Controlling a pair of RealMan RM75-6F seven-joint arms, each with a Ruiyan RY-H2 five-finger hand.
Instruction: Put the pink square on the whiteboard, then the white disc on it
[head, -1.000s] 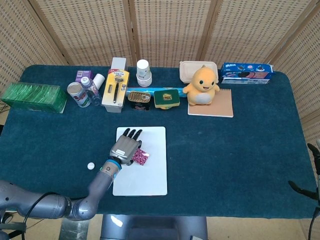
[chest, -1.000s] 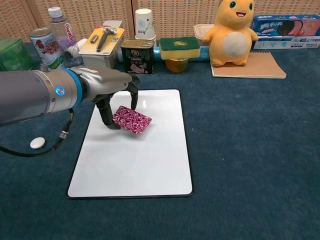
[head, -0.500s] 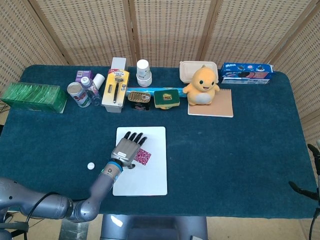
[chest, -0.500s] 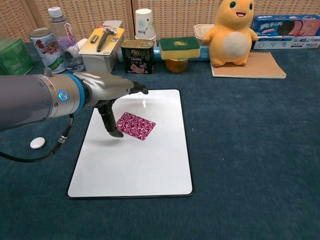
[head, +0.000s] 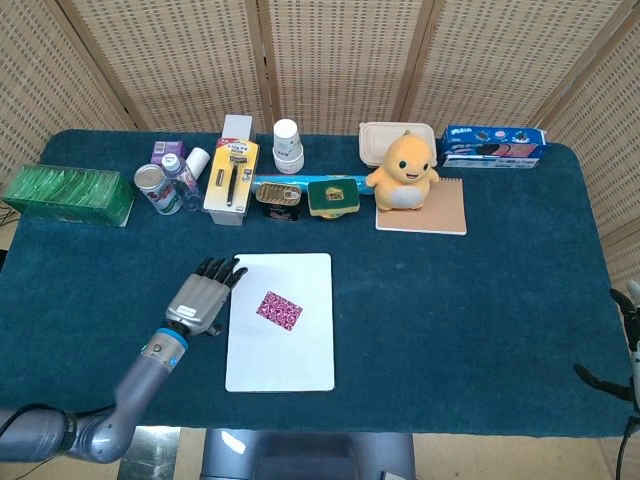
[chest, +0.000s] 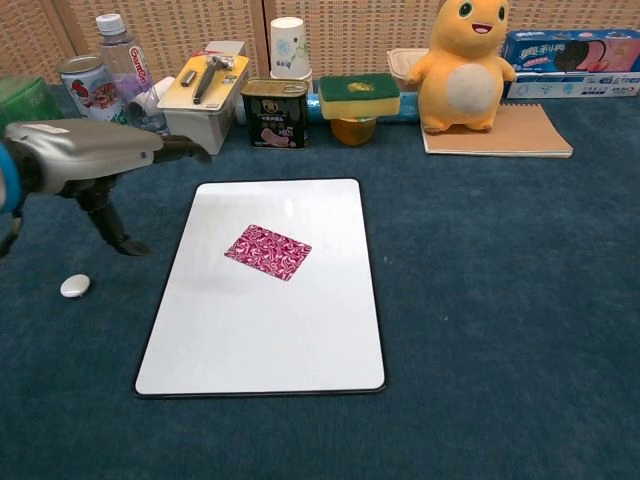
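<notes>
Left hand (head: 203, 296) hovers empty, fingers spread, at nine o'clock of the whiteboard (head: 300, 355); pink square (head: 279, 310) lies flat on it. Labels unreadable.

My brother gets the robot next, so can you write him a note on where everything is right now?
Left hand: open, holding nothing, off the whiteboard's left edge.
Right hand: only a bit shows at the head view's right edge; cannot tell its state.
Pink square: lying flat on the whiteboard, upper middle. That step is done.
White disc: on the cloth left of the board, near the left hand, untouched.
Left to do: pick up the disc and set it on the pink square.
</notes>
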